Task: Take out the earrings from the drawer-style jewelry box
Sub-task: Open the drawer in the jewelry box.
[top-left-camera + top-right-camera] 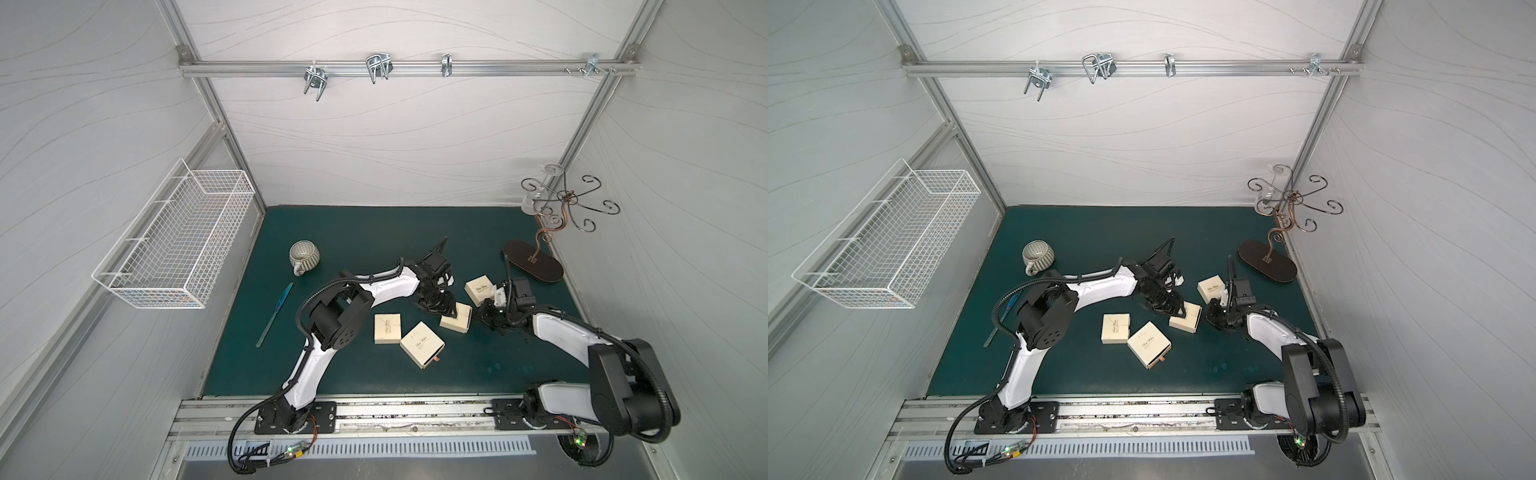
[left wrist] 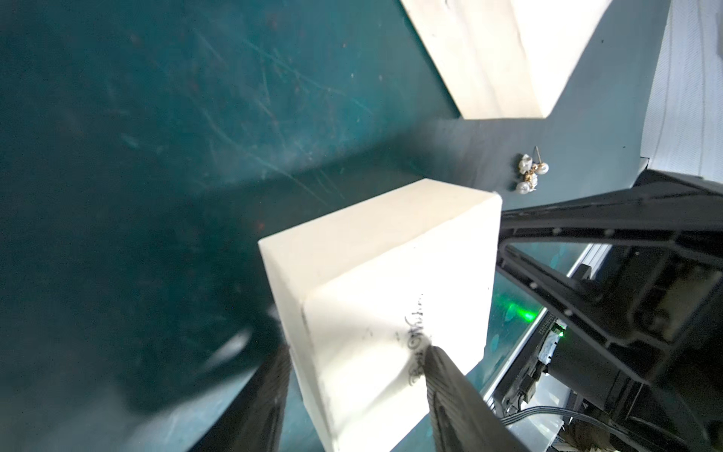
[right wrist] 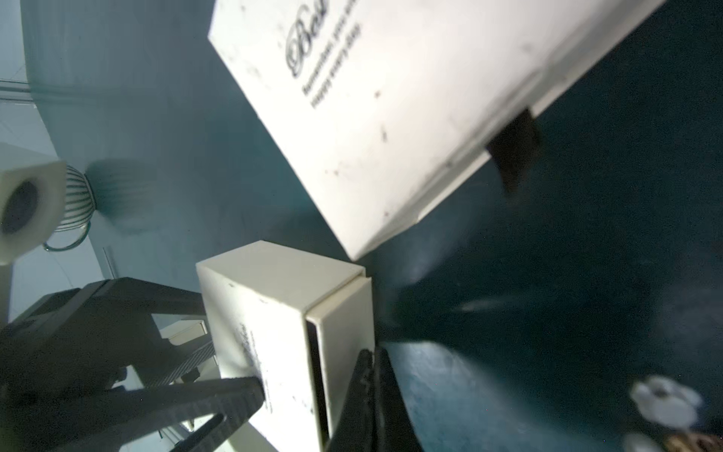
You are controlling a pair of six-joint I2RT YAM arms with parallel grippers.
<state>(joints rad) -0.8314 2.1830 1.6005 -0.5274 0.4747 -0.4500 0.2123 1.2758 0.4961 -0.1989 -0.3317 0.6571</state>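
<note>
Some earrings (image 2: 530, 174) lie out on the counter (image 2: 156, 156), near the cream box (image 2: 383, 297). Left pincer (image 2: 358, 356), half open, clamps that box across its sides; right pincer (image 3: 373, 360) is pinched shut at its drawer (image 3: 344, 332), barely slid out. Whether more earrings remain inside is hidden.

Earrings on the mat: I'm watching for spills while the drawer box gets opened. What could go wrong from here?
1. The earrings lie loose on the mat close to the right tool; pulling back could sweep them.
2. The right tool is shut at the edge of the drawer, which is barely out of the box; that thin hold may slip.
3. The left tool clamps the box near one end, so it might twist.
</note>
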